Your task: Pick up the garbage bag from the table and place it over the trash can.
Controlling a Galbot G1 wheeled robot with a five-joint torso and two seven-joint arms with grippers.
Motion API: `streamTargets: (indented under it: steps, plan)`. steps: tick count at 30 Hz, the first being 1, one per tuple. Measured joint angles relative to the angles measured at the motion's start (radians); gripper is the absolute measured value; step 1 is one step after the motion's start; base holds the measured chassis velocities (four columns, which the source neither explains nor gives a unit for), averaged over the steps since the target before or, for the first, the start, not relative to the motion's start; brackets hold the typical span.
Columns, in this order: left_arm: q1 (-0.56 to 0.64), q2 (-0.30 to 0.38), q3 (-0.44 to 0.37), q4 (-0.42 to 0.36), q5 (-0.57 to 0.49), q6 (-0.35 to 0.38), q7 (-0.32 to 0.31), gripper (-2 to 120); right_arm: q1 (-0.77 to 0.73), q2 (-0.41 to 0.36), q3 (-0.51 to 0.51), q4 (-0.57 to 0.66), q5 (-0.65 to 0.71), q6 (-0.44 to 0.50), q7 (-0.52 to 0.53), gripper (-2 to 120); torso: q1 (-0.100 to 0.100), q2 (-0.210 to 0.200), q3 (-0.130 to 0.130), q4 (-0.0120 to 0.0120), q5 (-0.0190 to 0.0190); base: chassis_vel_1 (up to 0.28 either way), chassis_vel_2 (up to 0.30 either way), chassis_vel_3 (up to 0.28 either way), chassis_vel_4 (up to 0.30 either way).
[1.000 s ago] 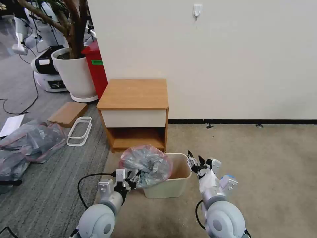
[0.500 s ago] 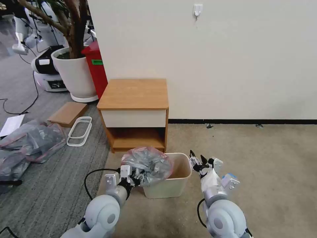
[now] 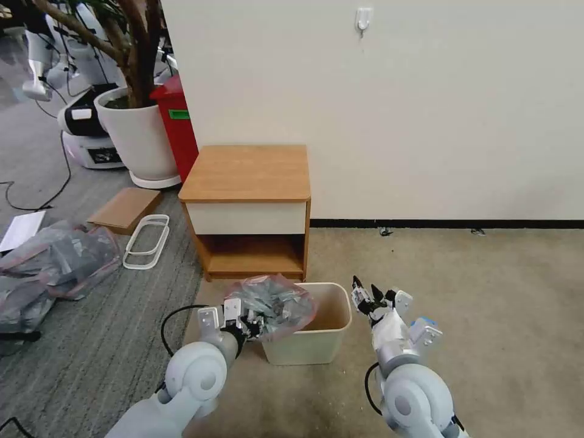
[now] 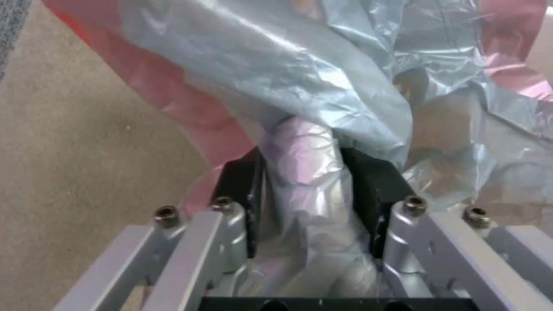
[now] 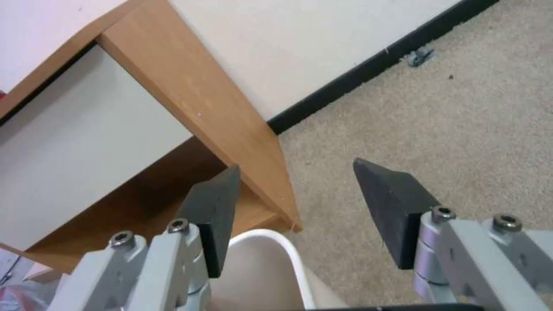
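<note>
The garbage bag (image 3: 274, 303), crinkly grey plastic with a pinkish-red edge, bulges over the left half of the cream trash can (image 3: 310, 345) on the beige carpet. My left gripper (image 3: 246, 325) is shut on a bunched fold of the bag just left of the can's rim. In the left wrist view the bag (image 4: 300, 82) runs between the black pads of the left gripper (image 4: 302, 164). My right gripper (image 3: 366, 291) hovers open and empty by the can's right rim. The right wrist view shows the right gripper (image 5: 297, 170) above the can's rim (image 5: 288, 255), facing the table (image 5: 190, 86). The table (image 3: 246, 173) stands right behind the can.
A heap of similar bags (image 3: 55, 261) lies on the grey carpet at far left. A brown board (image 3: 125, 208) and white frames (image 3: 146, 240) lie left of the table. Behind them stand a white planter (image 3: 137, 134) and red bin (image 3: 176, 121). Open carpet stretches to the right.
My left arm has pushed forward and rightward, and the bag has sunk lower over the can's left side. The right gripper has edged slightly away and stays open.
</note>
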Motion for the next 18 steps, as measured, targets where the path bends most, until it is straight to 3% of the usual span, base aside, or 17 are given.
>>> streamTargets:
  steps: [13, 18]
  plan:
    - [-0.071, -0.006, 0.040, 0.039, -0.108, 0.033, -0.114, 30, 0.006, 0.003, 0.008, -0.024, 0.000, 0.010, -0.001, 54, 0.000, 0.000, 0.000, -0.0001, -0.0001, 0.000, 0.000, 0.000, 0.000]
    - [-0.088, -0.008, 0.048, 0.051, -0.129, 0.038, -0.131, 21, 0.009, 0.004, 0.011, -0.030, 0.000, 0.012, -0.001, 53, 0.000, 0.000, 0.000, -0.0001, 0.0000, 0.000, 0.000, 0.000, 0.000]
